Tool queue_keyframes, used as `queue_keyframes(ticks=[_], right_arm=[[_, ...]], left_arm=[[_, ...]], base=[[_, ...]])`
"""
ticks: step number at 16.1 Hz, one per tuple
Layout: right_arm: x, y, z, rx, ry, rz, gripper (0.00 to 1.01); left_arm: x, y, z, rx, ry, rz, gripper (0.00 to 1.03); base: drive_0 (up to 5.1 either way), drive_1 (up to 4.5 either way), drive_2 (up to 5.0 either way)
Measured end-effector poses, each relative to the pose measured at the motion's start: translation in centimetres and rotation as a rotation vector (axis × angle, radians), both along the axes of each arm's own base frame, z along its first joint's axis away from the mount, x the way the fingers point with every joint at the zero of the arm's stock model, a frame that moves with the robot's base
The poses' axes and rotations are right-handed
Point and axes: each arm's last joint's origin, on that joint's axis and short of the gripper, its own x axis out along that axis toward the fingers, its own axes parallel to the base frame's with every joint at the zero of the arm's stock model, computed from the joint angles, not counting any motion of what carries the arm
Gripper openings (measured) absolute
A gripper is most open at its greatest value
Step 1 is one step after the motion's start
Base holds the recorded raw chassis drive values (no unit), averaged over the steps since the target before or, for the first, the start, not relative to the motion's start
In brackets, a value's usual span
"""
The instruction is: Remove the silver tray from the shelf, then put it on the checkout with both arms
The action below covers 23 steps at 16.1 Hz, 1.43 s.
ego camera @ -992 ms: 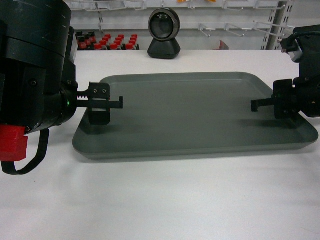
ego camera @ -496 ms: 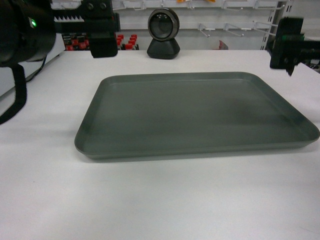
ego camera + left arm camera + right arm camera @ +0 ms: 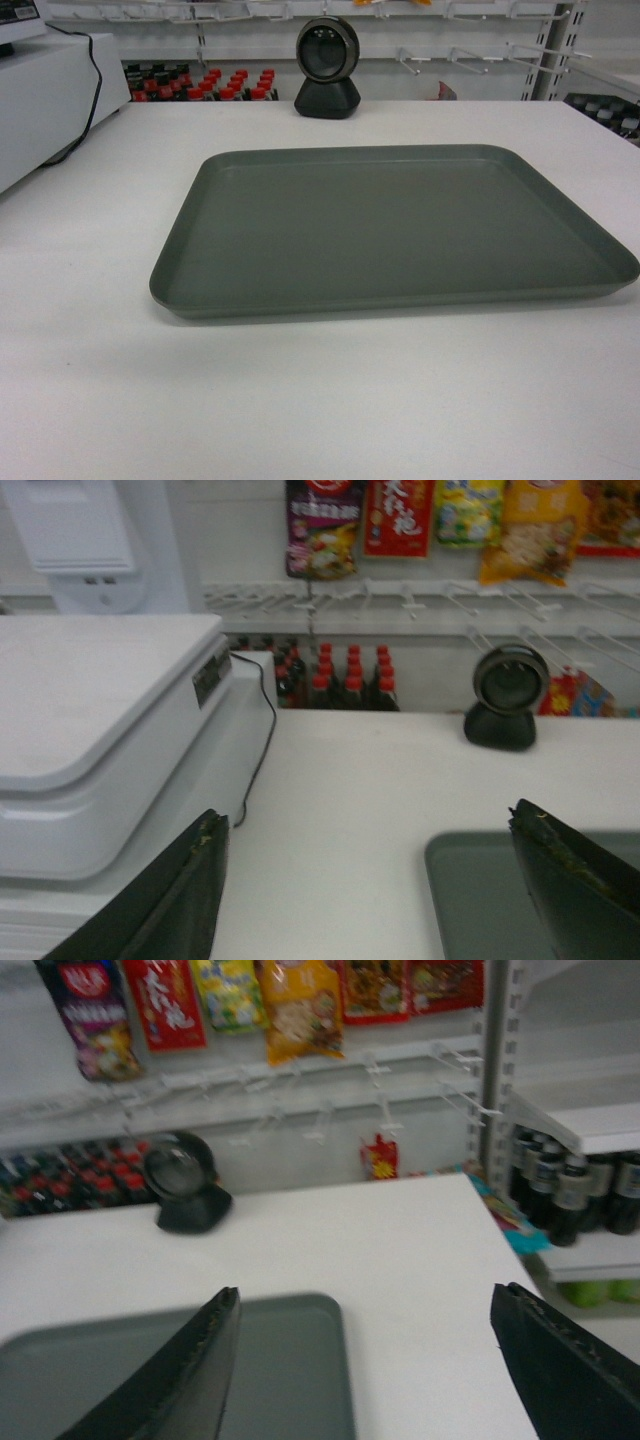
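The silver tray (image 3: pixel 390 230) lies flat on the white checkout (image 3: pixel 300 400), with nothing on it and nothing touching it. Neither gripper shows in the head view. In the left wrist view my left gripper (image 3: pixel 365 812) is open and empty, raised above the table, with the tray's far-left corner under its right finger. My right gripper (image 3: pixel 365 1290) is also open and empty, high above the tray's (image 3: pixel 290 1370) right end. Shelves are in view beyond the table.
A black ball-shaped scanner (image 3: pixel 327 65) stands at the table's far edge behind the tray. A white box (image 3: pixel 50 100) with a black cable (image 3: pixel 95 80) sits at the far left. Racks of red-capped bottles (image 3: pixel 205 85) and dark bottles (image 3: pixel 570 1195) stand beyond the table.
Both grippers were low over the tray's two ends, then rose and drew back out of the head view. The tray has stayed where it lay.
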Motion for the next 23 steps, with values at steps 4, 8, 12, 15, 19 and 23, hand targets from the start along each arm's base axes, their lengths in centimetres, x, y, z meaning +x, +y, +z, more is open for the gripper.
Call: queue_keyframes(ticks=[4,8,12,15,19,23], right_arm=[[-7.7,-0.5,-2.8,-0.147,0.090,-0.046,0.36],[-12.0,-0.9,-3.4,-0.152,0.007,-0.050,0.02],[-13.0,-2.3,-6.5,-0.158,0.038,-0.047,0.02],[-13.7,-2.5,-7.7,-0.158,0.038,-0.047,0.02],[-14.3,-2.5,-8.7,-0.158,0.036,-0.051,0.02],[-14.8,-2.5,-9.3,-0.158,0.032,-0.051,0.02]], left_arm=[[-5.1,3.1,-3.5,0.012,0.032,-0.156,0.44],[-7.1,4.6,-7.2,0.010,0.034,-0.150,0.01],[-8.5,5.9,-9.3,0.013,0.024,-0.164,0.01],[-9.2,6.3,-10.4,0.013,0.025,-0.161,0.01],[-10.0,6.3,-11.5,0.012,0.028,-0.155,0.01],[-10.5,6.3,-12.0,0.013,0.024,-0.155,0.01]], base=[[0.0,0.00,0.0],[0.0,0.00,0.0],[0.0,0.00,0.0],[0.0,0.00,0.0],[0.0,0.00,0.0],[0.0,0.00,0.0]])
